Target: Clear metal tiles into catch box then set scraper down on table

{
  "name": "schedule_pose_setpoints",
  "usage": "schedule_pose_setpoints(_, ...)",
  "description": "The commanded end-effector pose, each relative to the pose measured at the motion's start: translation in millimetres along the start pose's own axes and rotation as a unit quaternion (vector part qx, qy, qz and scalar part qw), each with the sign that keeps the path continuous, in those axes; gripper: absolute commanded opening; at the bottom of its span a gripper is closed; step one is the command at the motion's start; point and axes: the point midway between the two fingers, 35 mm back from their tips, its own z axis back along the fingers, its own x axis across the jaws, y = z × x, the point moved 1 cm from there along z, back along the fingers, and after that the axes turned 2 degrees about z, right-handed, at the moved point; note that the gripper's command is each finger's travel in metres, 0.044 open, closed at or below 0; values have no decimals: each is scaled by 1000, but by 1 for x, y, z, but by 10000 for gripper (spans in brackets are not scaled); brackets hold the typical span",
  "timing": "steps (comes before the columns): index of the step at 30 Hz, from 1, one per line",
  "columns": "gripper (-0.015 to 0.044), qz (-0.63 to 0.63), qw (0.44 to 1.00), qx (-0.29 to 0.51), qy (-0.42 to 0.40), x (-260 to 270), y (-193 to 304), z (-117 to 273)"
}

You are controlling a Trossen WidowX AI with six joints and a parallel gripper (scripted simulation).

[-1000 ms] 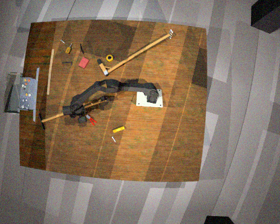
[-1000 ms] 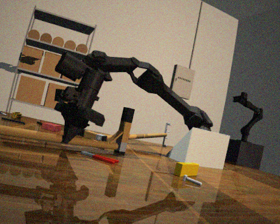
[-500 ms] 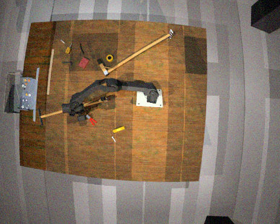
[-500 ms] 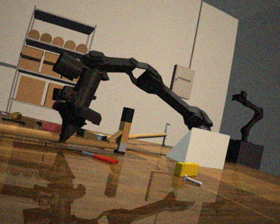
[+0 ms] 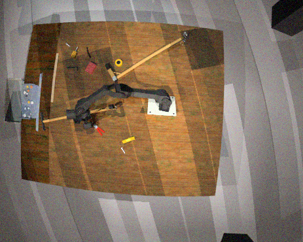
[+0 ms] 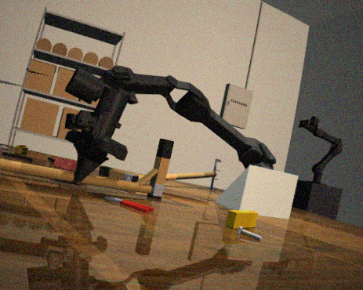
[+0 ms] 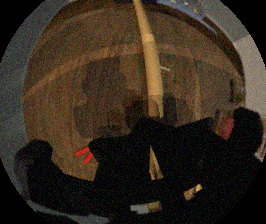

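The long scraper (image 5: 56,118) (image 6: 34,168) (image 7: 152,70) lies on the table, its dark blade (image 5: 43,121) just on the robot's side of the pale strip at the plate's near edge. Its black-topped grip post (image 6: 162,161) stands upright at the handle's near end. My gripper (image 5: 82,115) (image 6: 78,180) (image 7: 142,120) is pointing down, holding the handle at its mid-length. Several small tiles lie on the steel bench plate (image 5: 35,95). The clear catch box (image 5: 13,97) is at its far end; its contents are unclear.
Red-handled pliers (image 5: 100,130) (image 6: 136,205) lie close to my gripper. A yellow block (image 5: 128,140) (image 6: 242,219) and a bolt lie nearer the base. A second long tool (image 5: 150,58), a tape ring (image 5: 118,62), a red block (image 5: 91,67) and a wooden strip (image 5: 55,78) lie clear of the handle.
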Motion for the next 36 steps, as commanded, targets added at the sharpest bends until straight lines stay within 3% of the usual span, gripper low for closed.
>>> schedule_pose_setpoints(1,0,-4,1000,4,1,-12,2,-5)
schedule_pose_setpoints(17,0,-4,1000,4,2,-27,2,-5)
schedule_pose_setpoints(26,0,-7,1000,-10,2,-15,-6,27)
schedule_pose_setpoints(36,0,-5,1000,-12,1,-13,-7,30)
